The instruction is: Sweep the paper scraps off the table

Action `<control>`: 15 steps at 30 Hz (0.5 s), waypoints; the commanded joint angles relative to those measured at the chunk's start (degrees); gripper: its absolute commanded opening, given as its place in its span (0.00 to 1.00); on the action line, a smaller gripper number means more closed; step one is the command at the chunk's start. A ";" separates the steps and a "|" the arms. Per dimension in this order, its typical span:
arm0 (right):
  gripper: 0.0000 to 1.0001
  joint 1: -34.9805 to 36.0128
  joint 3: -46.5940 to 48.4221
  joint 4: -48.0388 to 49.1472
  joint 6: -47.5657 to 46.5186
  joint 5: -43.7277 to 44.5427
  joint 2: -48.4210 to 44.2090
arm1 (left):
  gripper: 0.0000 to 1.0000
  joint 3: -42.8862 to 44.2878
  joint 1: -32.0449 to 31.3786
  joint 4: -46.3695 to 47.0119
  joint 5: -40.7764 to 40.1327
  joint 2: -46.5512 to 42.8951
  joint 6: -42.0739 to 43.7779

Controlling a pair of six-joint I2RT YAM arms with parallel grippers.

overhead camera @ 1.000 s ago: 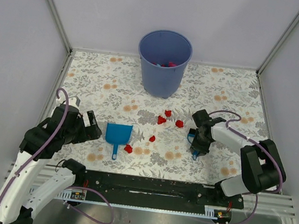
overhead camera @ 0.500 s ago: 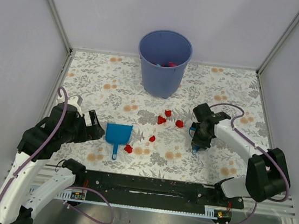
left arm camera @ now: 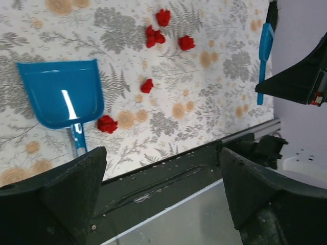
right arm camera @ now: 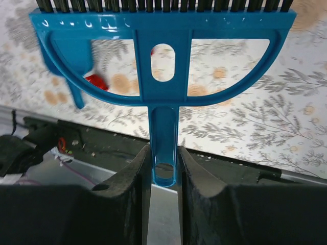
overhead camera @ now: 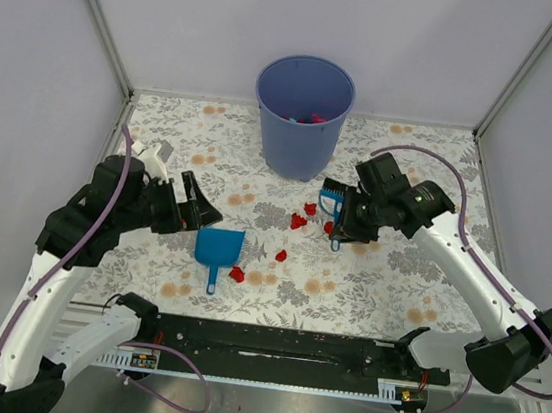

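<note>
Several red paper scraps [overhead camera: 298, 221] lie on the flower-print table [overhead camera: 398, 282], between the middle and a blue dustpan [overhead camera: 218, 248]. One scrap [overhead camera: 237, 274] lies beside the dustpan's handle. My right gripper [overhead camera: 347, 221] is shut on the handle of a blue brush [overhead camera: 333, 195] and holds it just right of the scraps. In the right wrist view the brush [right arm camera: 162, 61] stands between the fingers of the gripper [right arm camera: 164, 163]. My left gripper [overhead camera: 195, 207] is open and empty, just left of and above the dustpan. The left wrist view shows the gripper [left arm camera: 161, 163], the dustpan [left arm camera: 61, 94] and scraps [left arm camera: 107, 124].
A blue bin [overhead camera: 302, 114] with some red and blue bits inside stands at the back middle of the table. The black slotted rail [overhead camera: 269, 345] runs along the near edge. Grey walls with metal posts enclose the left, back and right sides.
My right arm has lifted the brush off the table at the right and carried it left and farther back, beside the scraps. My left arm has risen and moved right toward the dustpan.
</note>
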 commanded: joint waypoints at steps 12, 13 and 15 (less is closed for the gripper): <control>0.12 21.93 29.14 -7.02 -1.18 0.53 15.23 | 0.86 9.04 0.12 11.77 12.78 10.26 -1.08; 0.12 22.64 29.84 -7.02 -1.09 0.62 16.02 | 0.86 9.13 0.12 11.69 12.96 10.35 -0.90; 0.12 24.13 31.69 -6.93 -1.26 0.79 17.25 | 0.85 9.14 0.12 12.12 13.22 10.70 -0.72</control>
